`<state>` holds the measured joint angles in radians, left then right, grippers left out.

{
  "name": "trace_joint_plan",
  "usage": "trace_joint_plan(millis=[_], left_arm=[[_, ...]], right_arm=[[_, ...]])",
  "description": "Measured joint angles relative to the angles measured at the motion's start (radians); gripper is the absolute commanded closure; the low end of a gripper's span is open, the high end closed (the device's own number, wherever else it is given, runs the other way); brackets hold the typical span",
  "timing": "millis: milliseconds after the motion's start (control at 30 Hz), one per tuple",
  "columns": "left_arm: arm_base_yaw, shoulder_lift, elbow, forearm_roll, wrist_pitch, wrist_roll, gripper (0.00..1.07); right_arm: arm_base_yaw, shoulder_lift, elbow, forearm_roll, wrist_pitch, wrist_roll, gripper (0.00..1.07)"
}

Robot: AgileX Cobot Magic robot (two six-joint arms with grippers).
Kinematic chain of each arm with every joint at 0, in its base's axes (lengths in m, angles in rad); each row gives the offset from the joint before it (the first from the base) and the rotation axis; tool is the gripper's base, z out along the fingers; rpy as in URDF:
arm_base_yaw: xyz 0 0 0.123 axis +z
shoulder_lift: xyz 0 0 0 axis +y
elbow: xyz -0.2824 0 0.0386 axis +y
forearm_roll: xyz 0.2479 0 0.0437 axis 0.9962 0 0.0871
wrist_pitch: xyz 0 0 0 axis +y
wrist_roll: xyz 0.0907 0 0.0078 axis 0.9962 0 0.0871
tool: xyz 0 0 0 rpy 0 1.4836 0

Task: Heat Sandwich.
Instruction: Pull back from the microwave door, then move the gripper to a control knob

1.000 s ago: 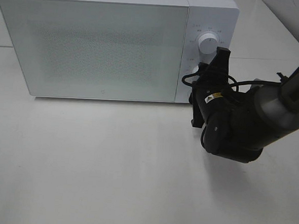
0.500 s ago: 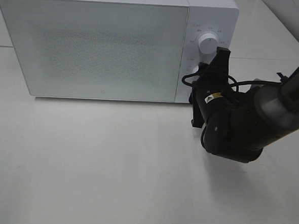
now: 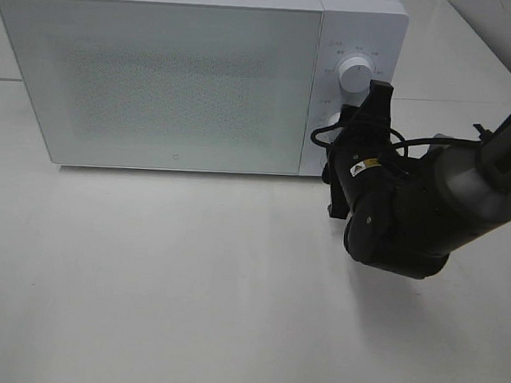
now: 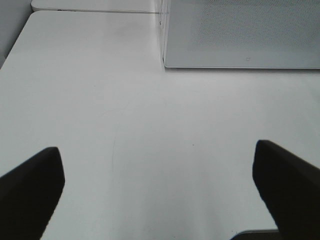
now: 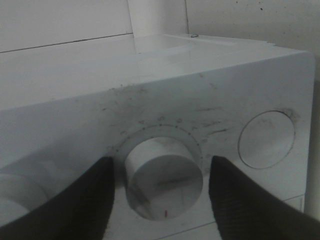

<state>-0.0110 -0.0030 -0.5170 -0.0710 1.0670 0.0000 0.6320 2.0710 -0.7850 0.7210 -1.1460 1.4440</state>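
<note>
The black right hand (image 5: 161, 169) reaches in from the right of the overhead frame to the control panel of the white microwave oven (image 3: 352, 24). Its fingers stand moderately apart, one on each side of the lower white round dial (image 5: 162, 175), with slim gaps showing. The left hand (image 4: 157, 160) gapes wide above the white tabletop (image 3: 189, 283), holding nothing. The frosted door (image 3: 158, 81) is closed, and the sandwich appears in no view.

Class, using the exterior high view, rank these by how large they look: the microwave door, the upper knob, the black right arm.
Largest to smallest:
1. microwave door
2. right arm, probably enlarged by nearness to the camera
3. upper knob
</note>
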Motion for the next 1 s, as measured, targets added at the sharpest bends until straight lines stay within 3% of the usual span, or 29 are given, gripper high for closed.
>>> trace_joint_plan(millis=[67, 633, 1000], left_arm=[[0.000, 0.000, 0.000, 0.000, 0.000, 0.000, 0.09], [0.000, 0.000, 0.000, 0.000, 0.000, 0.000, 0.09], [0.000, 0.000, 0.000, 0.000, 0.000, 0.000, 0.09]], right_arm=[[0.005, 0.000, 0.000, 0.007, 0.011, 0.000, 0.29], [0.007, 0.000, 0.003, -0.006, 0.009, 0.000, 0.32], [0.007, -0.030, 0.035, -0.098, -0.017, 0.000, 0.32]])
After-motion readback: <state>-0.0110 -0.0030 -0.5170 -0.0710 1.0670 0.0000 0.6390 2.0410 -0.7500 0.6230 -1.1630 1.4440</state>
